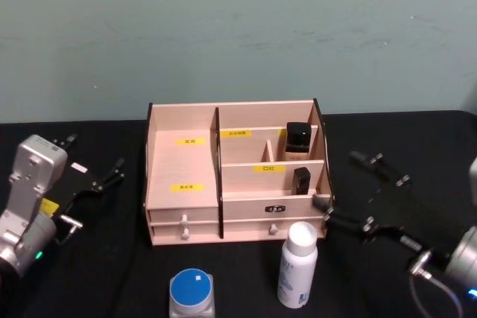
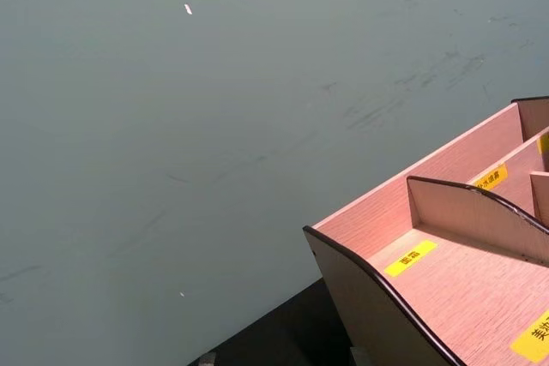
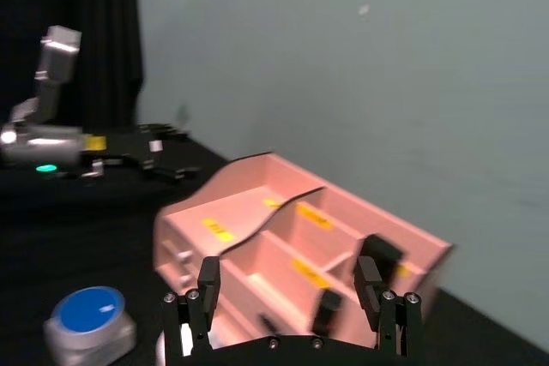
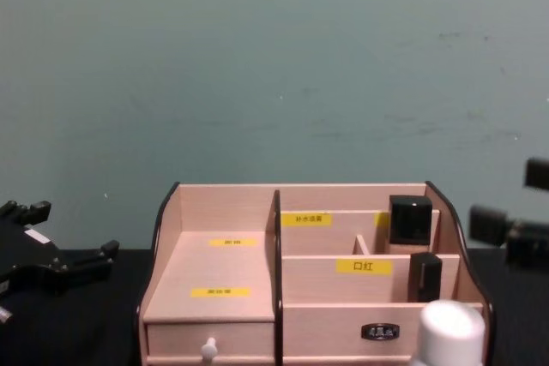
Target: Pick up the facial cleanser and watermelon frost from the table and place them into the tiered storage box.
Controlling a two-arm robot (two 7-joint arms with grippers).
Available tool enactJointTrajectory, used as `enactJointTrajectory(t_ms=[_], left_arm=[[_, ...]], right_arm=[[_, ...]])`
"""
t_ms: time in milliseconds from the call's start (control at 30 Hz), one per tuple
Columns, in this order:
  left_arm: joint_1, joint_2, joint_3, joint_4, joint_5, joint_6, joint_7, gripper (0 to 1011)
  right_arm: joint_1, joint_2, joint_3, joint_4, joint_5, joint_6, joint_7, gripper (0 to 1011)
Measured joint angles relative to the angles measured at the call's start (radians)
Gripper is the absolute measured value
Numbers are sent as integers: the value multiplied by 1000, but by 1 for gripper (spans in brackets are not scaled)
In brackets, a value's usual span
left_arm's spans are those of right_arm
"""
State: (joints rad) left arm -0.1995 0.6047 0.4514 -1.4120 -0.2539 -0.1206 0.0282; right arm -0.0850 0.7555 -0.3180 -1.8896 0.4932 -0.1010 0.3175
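Matt wooden tiered storage box (image 1: pixel 179 163), matt black table (image 1: pixel 97 273)

Soft, even light falls from above and in front, moderate rather than bright. The flat grey-green wall (image 1: pixel 238 27) is lit uniformly, without hot spots. The matte black surface (image 1: pixel 89 273) swallows light and gives back almost no detail. The pale pink-beige wooden tiered storage box (image 1: pixel 182 161) is the brightest mass, with faint, soft-edged shadows in its compartments. The white rounded bottle cap (image 4: pixel 450 332) glows close to washed-out in the chest view.
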Motion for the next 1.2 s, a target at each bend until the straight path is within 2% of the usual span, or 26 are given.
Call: enactJointTrajectory(t_ms=[100, 333, 733, 1200], left_arm=[[0, 0, 0, 0, 0, 0, 0, 1010], [0, 0, 0, 0, 0, 0, 0, 1009], [0, 0, 0, 0, 0, 0, 0, 1010], [0, 0, 0, 0, 0, 0, 0, 1010]], right_arm=[[7, -13, -23, 0, 2, 28, 36, 1002], [12, -35, -51, 13, -9, 75, 68, 1002], [-1, -75, -47, 40, -13, 110, 103, 1002], [17, -122, -61, 117, -32, 138, 152, 1002]])
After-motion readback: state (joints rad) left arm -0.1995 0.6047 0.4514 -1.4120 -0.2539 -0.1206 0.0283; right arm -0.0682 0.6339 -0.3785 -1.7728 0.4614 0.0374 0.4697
